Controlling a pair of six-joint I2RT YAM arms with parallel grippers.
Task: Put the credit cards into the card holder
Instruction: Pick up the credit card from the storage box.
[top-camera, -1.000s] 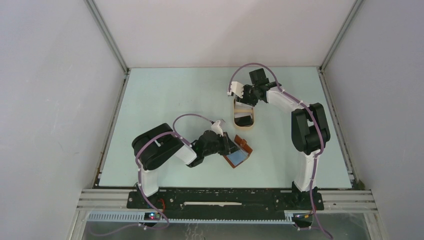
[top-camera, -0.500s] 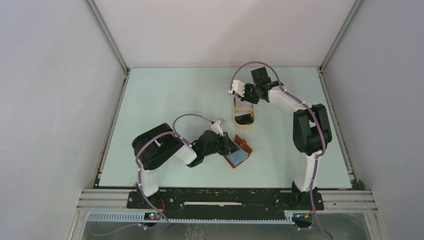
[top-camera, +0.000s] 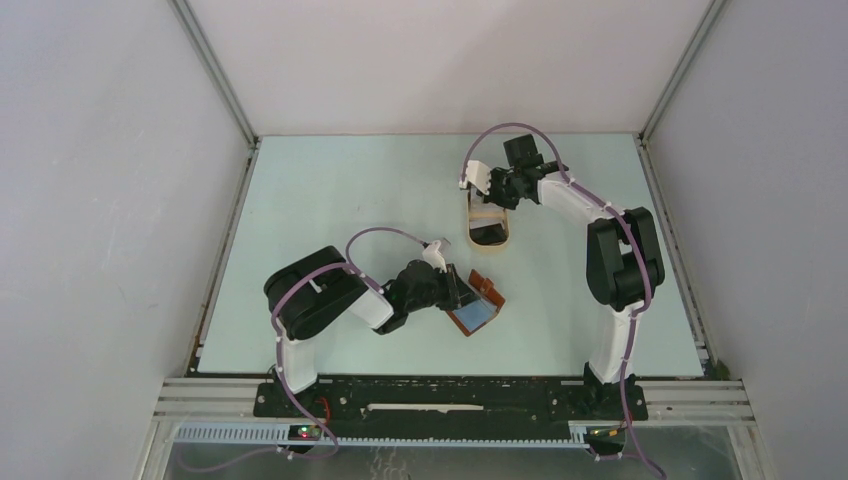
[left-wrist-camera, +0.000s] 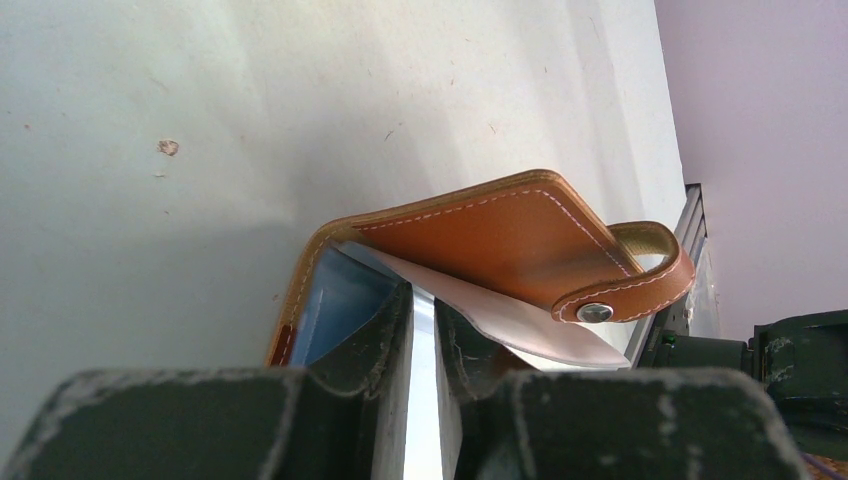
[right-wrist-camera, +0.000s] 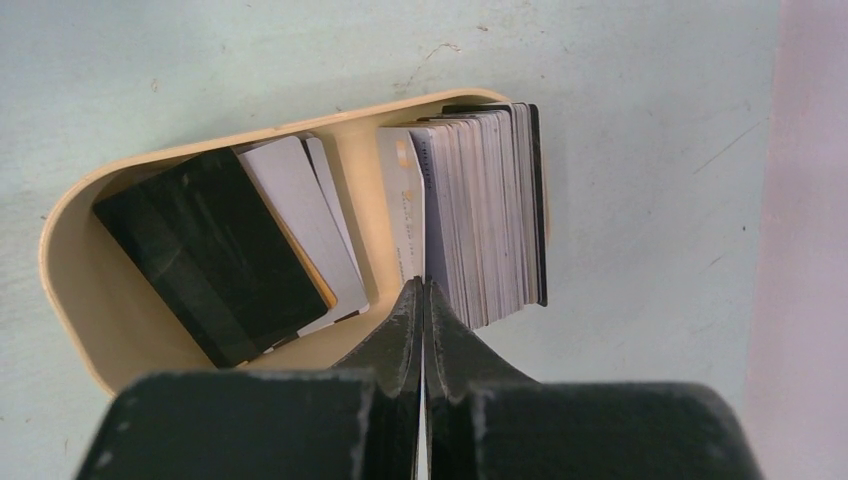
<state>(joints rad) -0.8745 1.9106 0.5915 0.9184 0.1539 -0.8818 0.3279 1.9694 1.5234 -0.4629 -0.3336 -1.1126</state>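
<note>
1. Credit cards, thin and flat, stand on edge at the 12 o'clock end of a smooth tan oval tray; black and grey ones lie flat toward 6.
2. Card holder, stitched brown leather, lies open at the tray's 6 o'clock.
3. Left gripper narrowly pinches its pale inner leaf; right gripper is pressed closed at the stack.
</note>
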